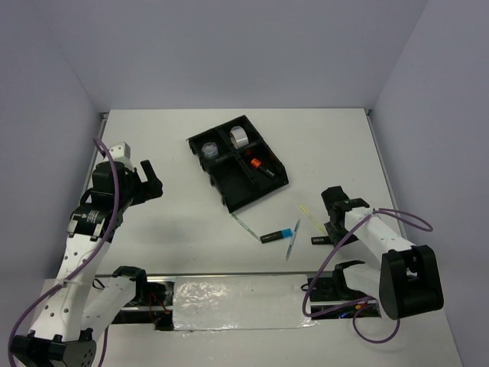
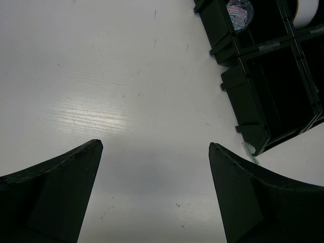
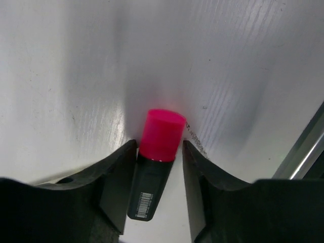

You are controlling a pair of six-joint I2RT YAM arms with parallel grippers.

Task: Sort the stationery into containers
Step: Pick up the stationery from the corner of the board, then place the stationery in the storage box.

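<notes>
1. The left gripper (image 1: 151, 180) hovers over bare white table (image 1: 168, 138), well left of the tray. Its 2 black fingers (image 2: 61, 182) are spread as wide as they go, with nothing between them.
2. The black plastic rectangular tray (image 1: 237, 183), split into 4 compartments, sits at an angle near the table's middle. Of its 2 rear compartments, the left one holds a clear round container of small pinkish-white paper clips and the right one a pale beige-silver tape roll (image 1: 240, 138). A short black marker with an orange cap (image 1: 260, 164) lies in the right-hand front compartment.
3. A thin greenish pen (image 1: 246, 226) lies on the table just off the tray's near corner.
4. Right of it lie a short black marker with a blue cap (image 1: 279, 235) and, just beside that, a thin blue pen (image 1: 293, 241).
5. A thin yellow-green pen (image 1: 309, 216) lies near the right gripper.
6. The right gripper (image 3: 160, 147) is low on the table, jaws about half closed on either side of a short black marker with a pink cap (image 3: 161, 131). The fingers sit right at its sides, but I cannot tell if they are squeezing it. The marker lies flat.
</notes>
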